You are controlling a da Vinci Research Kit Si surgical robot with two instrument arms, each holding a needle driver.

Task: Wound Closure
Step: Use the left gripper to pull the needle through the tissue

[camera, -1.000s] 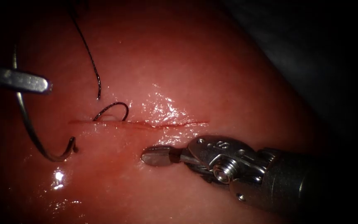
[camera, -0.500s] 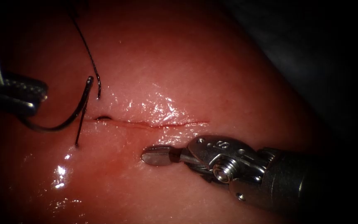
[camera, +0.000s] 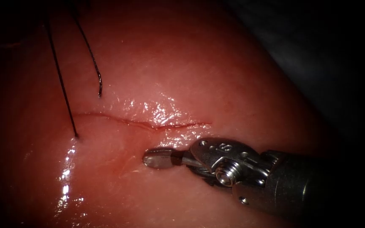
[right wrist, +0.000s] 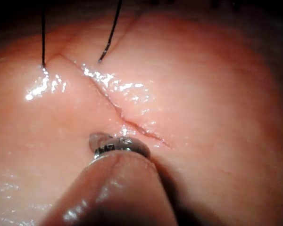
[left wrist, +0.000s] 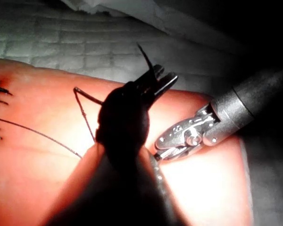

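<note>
— Starting with the needle: where is it, and which claw has it?

— The left arm's tool (left wrist: pixel 160 77), a dark silhouette in the left wrist view, has its jaws clamped on the thin, dark, curved needle (left wrist: pixel 145 56). A short pointed length sticks out past the tips. Where along the curve the grip falls, I cannot tell. The needle is held up off the pink, glistening pork-belly tissue (camera: pixel 170 63), not in it.

— And the fine black thread (camera: pixel 62 84)?

— It shows as two strands in the endoscope view, both nearly straight. One comes down from the top and enters the tissue just below the left end of the thin red cut (camera: pixel 148 124). The other, a little to its right, ends in the tissue just above the cut (the right wrist view shows the same pair, one on either side of the cut's far end). In the left wrist view a strand rises from the tissue toward the left arm's tool.

— The other claw?

— The right arm's silver steel tool (camera: pixel 157 157) lies below the cut, near its middle, tip pointing left. Its jaws are closed on nothing. Whether the tip touches the tissue, I cannot tell. It sits well apart from both strands. In the left wrist view it is just beside the left arm's tool, with a pale quilted pad (left wrist: pixel 61 47) beyond the tissue
</note>
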